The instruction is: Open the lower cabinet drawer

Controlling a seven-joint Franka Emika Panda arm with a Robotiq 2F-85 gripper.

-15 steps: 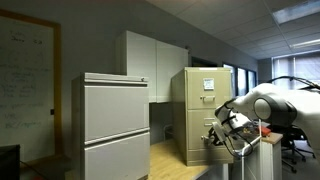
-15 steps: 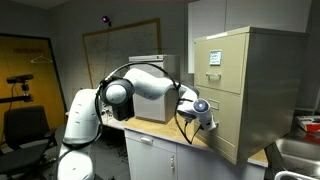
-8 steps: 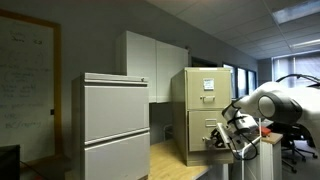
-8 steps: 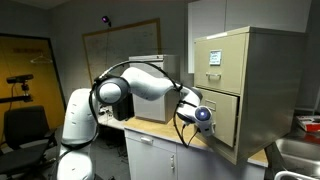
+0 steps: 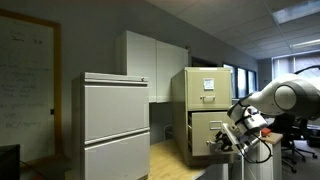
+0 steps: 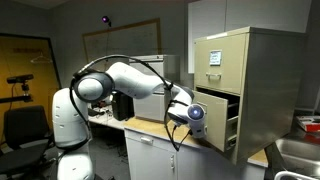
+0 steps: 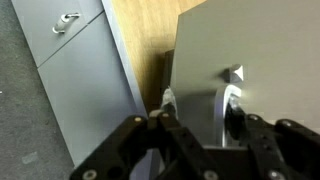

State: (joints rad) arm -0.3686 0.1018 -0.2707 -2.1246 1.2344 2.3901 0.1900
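The lower cabinet drawer [image 5: 205, 128] of the narrow beige cabinet stands pulled partway out, with a dark gap behind its front. It shows in both exterior views [image 6: 216, 128]. My gripper [image 5: 228, 141] is at the drawer front [image 6: 196, 113]. In the wrist view the beige drawer front [image 7: 260, 40] fills the upper right. My gripper [image 7: 198, 106] has its fingers half open, one of them at the small metal handle [image 7: 230, 98].
The cabinet's upper drawer [image 6: 215, 55] with a white label is closed. The cabinet stands on a wooden counter [image 5: 168, 160] over white base cabinets [image 7: 70, 50]. A wider light-grey cabinet [image 5: 115, 120] is nearby. An office chair [image 6: 25, 125] and a sink [image 6: 296, 150] flank the counter.
The lower drawer has slid out of the cabinet, from shut to partly open. My gripper has moved back with it, away from the cabinet.
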